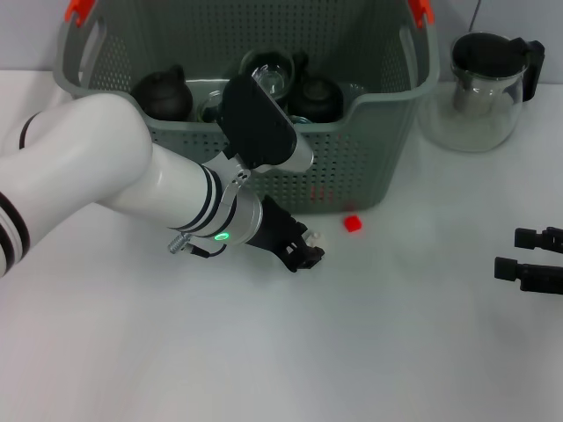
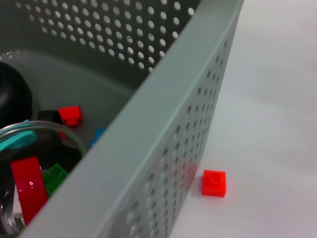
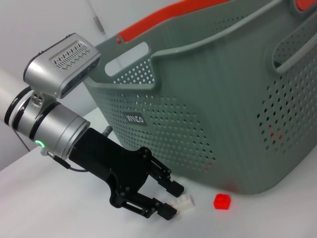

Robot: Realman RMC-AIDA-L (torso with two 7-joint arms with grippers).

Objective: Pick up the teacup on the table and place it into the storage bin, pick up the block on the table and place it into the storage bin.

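Observation:
The grey-green storage bin [image 1: 387,98] [image 2: 163,148] [image 3: 198,99] stands at the back of the white table. A small red block [image 1: 352,223] [image 2: 214,183] [image 3: 222,201] lies on the table just in front of its wall. My left gripper [image 1: 310,251] [image 3: 173,201] is low over the table left of the red block. It is open, with a small white block [image 1: 314,238] [image 3: 184,201] lying between its fingertips. No teacup shows on the table; a clear glass cup [image 1: 268,72] [image 2: 29,168] sits inside the bin. My right gripper [image 1: 519,253] rests open at the right edge.
A glass teapot with a black lid [image 1: 484,88] stands on the table right of the bin. Inside the bin are dark teapots [image 1: 163,92] and loose coloured blocks [image 2: 70,115]. The bin wall rises right behind my left gripper.

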